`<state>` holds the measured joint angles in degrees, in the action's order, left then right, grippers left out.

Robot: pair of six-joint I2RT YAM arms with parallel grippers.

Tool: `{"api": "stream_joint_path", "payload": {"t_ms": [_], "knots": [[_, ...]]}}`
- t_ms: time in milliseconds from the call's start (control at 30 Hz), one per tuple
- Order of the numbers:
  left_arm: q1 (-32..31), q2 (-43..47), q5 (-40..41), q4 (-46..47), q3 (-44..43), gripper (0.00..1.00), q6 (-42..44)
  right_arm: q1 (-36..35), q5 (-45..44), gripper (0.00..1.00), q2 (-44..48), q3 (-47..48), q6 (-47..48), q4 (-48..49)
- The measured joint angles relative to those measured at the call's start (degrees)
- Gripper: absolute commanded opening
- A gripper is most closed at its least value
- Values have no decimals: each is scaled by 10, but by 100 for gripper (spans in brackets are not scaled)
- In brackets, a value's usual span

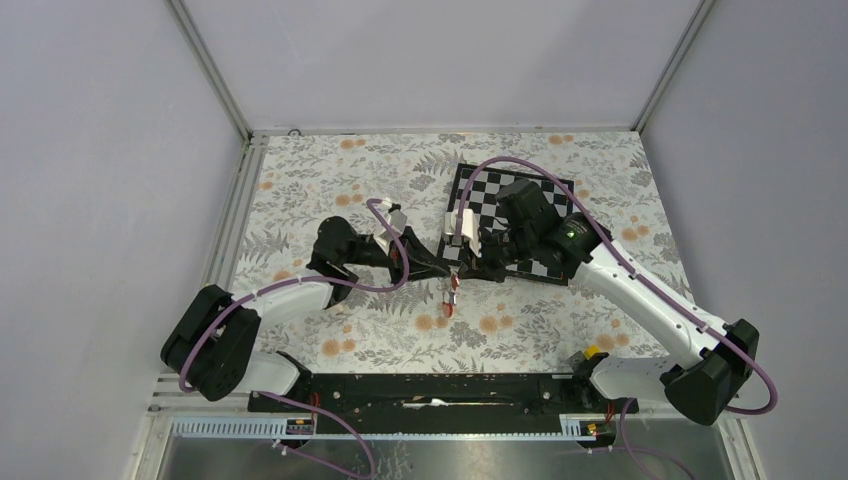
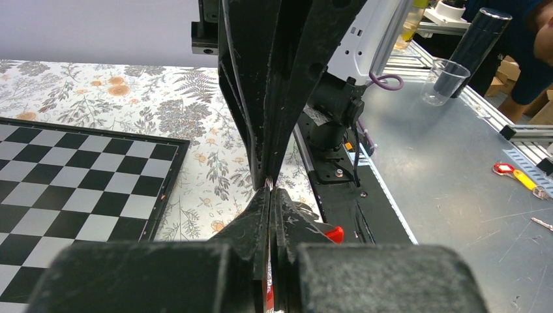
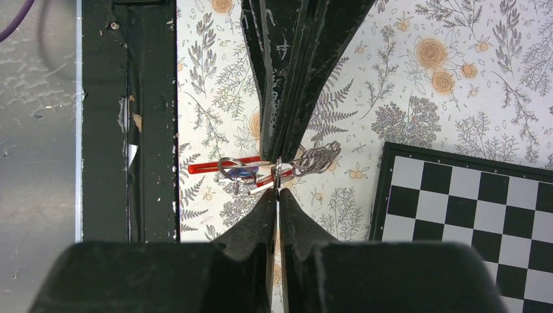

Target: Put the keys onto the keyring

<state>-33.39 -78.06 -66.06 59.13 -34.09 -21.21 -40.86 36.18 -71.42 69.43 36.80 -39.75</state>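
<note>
Keys are right in the thick of it: blue tag & red tag bunched w/ small metal loops, just beside the fingertips in the right wrist view. Keyring runs through the same bunch. Its red section sticks out toward the black base rail, and its grey loops tangle on the other side, toward the chessboard. Are the keys actually threaded on? Can't tell, too small & tangled. Bunch lifted or lying on the bench? Lifted.

Right gripper: fingers all but together, just a hairline slit, tips at a thin metal sliver mid-bunch. Left gripper comes in from the opp. side, fingers pressed flat together, tips nearly nose to nose w/ the right's. Left wrist view agrees: a glint of metal exactly where the two sets of tips meet. Which gripper really has that sliver, & whether it's key or ring, can't tell.

Top view: both arms reach to mid-bench and the grippers meet by the chessboard's near left corner. The keyring's red pokes out just beyond them on the base side. Floral cloth covers the bench.
</note>
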Motion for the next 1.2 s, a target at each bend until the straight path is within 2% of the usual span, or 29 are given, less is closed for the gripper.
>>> {"api": "stream_joint_path", "payload": {"t_ms": [233, 633, 800, 1067, 1200], "knots": [[0, 0, -2, 0, 0, 0, 0, 0, 0, 0, 0, -8, 0, 7], [0, 0, -2, 0, 0, 0, 0, 0, 4, 0, 0, -21, -2, 20], [0, 0, -3, 1, 0, 0, -2, 0, 9, 6, 0, -28, -11, 31], [0, 0, -5, 2, 0, 0, -2, 0, 7, 21, 0, -31, -26, 40], [0, 0, -6, 5, 0, 0, -2, 2, 3, 25, 4, -38, -29, 46]]}}
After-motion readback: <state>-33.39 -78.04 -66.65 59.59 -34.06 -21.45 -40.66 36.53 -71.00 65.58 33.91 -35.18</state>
